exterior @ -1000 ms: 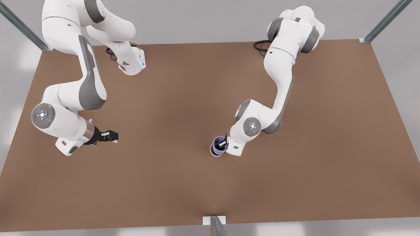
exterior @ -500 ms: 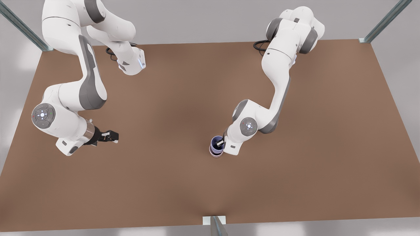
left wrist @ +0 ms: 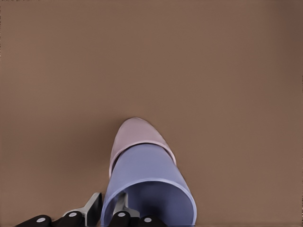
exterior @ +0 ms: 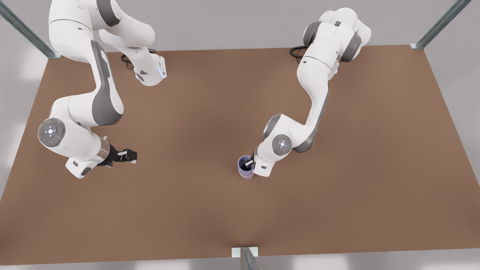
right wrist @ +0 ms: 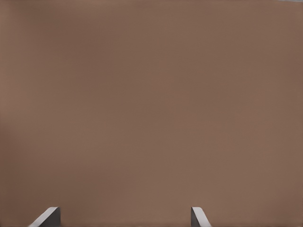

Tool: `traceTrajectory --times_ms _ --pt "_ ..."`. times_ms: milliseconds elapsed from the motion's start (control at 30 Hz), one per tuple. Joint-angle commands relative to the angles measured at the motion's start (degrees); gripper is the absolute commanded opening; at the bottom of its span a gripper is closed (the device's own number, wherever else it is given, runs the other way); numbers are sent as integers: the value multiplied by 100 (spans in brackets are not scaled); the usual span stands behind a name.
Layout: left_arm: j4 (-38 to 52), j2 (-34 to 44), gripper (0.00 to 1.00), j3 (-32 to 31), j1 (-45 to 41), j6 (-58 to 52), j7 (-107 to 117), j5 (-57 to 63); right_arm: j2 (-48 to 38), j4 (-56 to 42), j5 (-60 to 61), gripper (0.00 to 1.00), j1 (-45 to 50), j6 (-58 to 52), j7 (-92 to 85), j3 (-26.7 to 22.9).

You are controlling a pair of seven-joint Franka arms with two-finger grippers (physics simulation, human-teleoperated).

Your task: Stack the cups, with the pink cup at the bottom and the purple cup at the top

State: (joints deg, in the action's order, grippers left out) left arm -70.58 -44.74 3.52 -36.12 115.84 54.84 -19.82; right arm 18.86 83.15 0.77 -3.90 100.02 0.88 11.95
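On the brown surface (exterior: pixel 210 210), the left tool (exterior: pixel 250 164) pinches the purple cup's (exterior: pixel 244 166) rim, its upright axis just above the pink cup (left wrist: pixel 137 135) directly beneath, while the right tool (exterior: pixel 127 156) waits well apart, fingers spread wide.

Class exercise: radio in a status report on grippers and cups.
Left gripper pinching purple cup rim. Purple cup held over pink cup. Right gripper open, waiting over bare table. Nothing in the way.
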Motion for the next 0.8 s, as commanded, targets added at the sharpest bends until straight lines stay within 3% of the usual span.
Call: traceTrajectory --times_ms 0,33,767 --pt "0 1 83 0 0 0 0 4 4 0 2 100 3 0 0 0" --pt "0 1 100 0 0 0 -9 4 4 0 -6 100 3 18 -9 0" --pt "0 62 100 0 44 -97 -26 4 4 0 2 100 12 -26 -149 0"
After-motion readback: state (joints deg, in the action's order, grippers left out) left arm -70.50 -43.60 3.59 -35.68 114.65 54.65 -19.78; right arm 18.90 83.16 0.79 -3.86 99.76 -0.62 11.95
